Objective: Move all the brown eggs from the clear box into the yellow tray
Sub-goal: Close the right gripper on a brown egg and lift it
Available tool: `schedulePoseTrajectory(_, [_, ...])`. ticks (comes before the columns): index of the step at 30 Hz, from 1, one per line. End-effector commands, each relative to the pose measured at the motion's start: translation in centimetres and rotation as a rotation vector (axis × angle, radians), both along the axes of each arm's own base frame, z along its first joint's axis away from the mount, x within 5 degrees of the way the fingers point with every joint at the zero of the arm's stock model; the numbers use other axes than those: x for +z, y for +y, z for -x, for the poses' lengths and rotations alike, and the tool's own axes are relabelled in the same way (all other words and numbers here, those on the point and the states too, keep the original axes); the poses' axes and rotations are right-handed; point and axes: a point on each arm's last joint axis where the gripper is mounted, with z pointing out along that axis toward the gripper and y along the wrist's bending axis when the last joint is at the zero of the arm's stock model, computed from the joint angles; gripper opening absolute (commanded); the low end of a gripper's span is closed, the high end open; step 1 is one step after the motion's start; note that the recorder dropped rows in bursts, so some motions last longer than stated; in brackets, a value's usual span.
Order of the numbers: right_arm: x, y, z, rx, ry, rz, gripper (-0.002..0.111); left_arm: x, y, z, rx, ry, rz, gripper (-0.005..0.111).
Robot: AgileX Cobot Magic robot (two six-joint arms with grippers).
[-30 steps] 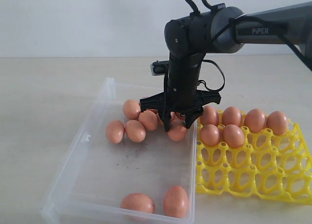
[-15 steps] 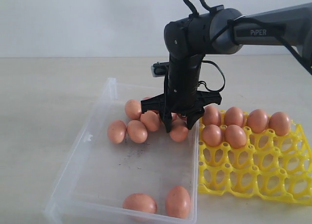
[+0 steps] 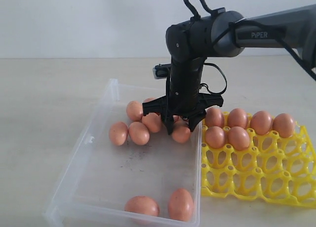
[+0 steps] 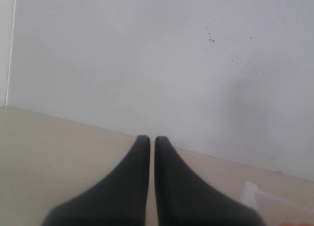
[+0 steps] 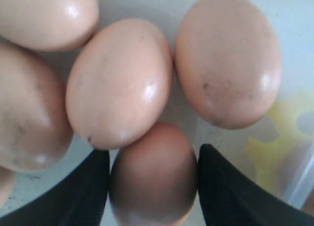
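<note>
While the left gripper (image 4: 152, 142) sits clenched, the right gripper (image 3: 180, 129) grasps one smooth pinkish-brown egg (image 3: 181, 134) inside the shallow transparent plastic box (image 3: 148, 169).

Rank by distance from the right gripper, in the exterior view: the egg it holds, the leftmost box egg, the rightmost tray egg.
1. Held egg, right at the right gripper.
2. Leftmost box egg, to its left.
3. Rightmost tray egg, far right.

The pale desk (image 3: 49, 98) carries two things. A clear box (image 3: 85, 138) lies directly beneath the pincer (image 3: 180, 130). A yellow tray (image 3: 256, 180) lies just beside the pincer, on the side its arm reaches in from, close against the box's wall.
</note>
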Motion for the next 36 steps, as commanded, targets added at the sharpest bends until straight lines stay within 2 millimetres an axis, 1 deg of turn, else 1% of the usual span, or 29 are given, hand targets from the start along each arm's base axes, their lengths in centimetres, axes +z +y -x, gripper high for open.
schedulePoseTrajectory(1, [-1.6,-0.4,-0.1,0.009,0.031,0.043,0.046,0.1,0.0,0.0,-0.003,-0.005,-0.005,0.004])
schedulePoseTrajectory(3, [-1.7,-0.4,-0.2,0.014,0.017,0.045,0.042,0.1,0.0,0.0,-0.003,-0.005,-0.005,0.004])
schedulePoseTrajectory(4, [-1.7,-0.4,-0.2,0.014,0.018,0.045,0.036,0.1,0.0,0.0,-0.003,-0.005,-0.005,0.004])
schedulePoseTrajectory(6, [-1.7,-0.5,-0.3,0.030,0.013,0.050,0.018,0.1,0.0,0.0,-0.003,-0.005,-0.005,0.004])
schedulePoseTrajectory(7, [-1.6,-0.5,-0.3,0.047,0.010,0.051,0.003,0.1,0.0,0.0,-0.003,-0.005,-0.005,0.004])
schedulePoseTrajectory(8, [-1.6,-0.5,-0.3,0.063,0.001,0.061,0.000,0.1,0.0,0.0,-0.003,-0.005,-0.005,0.004])
schedulePoseTrajectory(11, [-1.5,0.0,-0.6,0.114,-0.070,0.082,0.000,0.1,0.0,0.0,-0.003,-0.005,-0.005,0.004])
schedulePoseTrajectory(15, [-1.3,1.4,-0.6,0.187,-0.288,0.150,0.000,0.1,0.0,0.0,-0.003,-0.005,-0.005,0.004])
schedulePoseTrajectory(16, [-1.2,1.9,-0.3,0.189,-0.366,0.145,0.000,0.1,0.0,0.0,-0.003,-0.005,-0.005,0.004])
schedulePoseTrajectory(18, [-1.3,2.4,0.5,0.210,-0.443,0.111,0.000,0.1,0.0,0.0,-0.003,-0.005,-0.005,0.004])
schedulePoseTrajectory(19, [-1.1,2.9,1.0,0.232,-0.492,0.064,0.000,0.1,0.0,0.0,-0.003,-0.005,-0.005,0.004])
schedulePoseTrajectory(21, [-1.2,3.0,2.1,0.243,-0.534,-0.014,0.000,0.1,0.0,0.0,-0.003,-0.005,-0.005,0.004])
schedulePoseTrajectory(25, [-0.7,2.3,4.1,0.260,-0.614,-0.177,0.000,0.1,0.0,0.0,-0.003,-0.005,-0.005,0.004])
schedulePoseTrajectory(28, [-0.2,1.7,5.6,0.332,-0.649,-0.247,0.000,0.1,0.0,0.0,-0.003,-0.005,-0.005,0.004])
schedulePoseTrajectory(32, [0.7,0.4,6.7,0.321,-0.674,-0.235,0.000,0.1,0.0,0.0,-0.003,-0.005,-0.005,0.004])
schedulePoseTrajectory(36, [2.4,-0.6,7.4,0.319,-0.754,-0.218,0.000,0.1,0.0,0.0,-0.003,-0.005,-0.005,0.004])
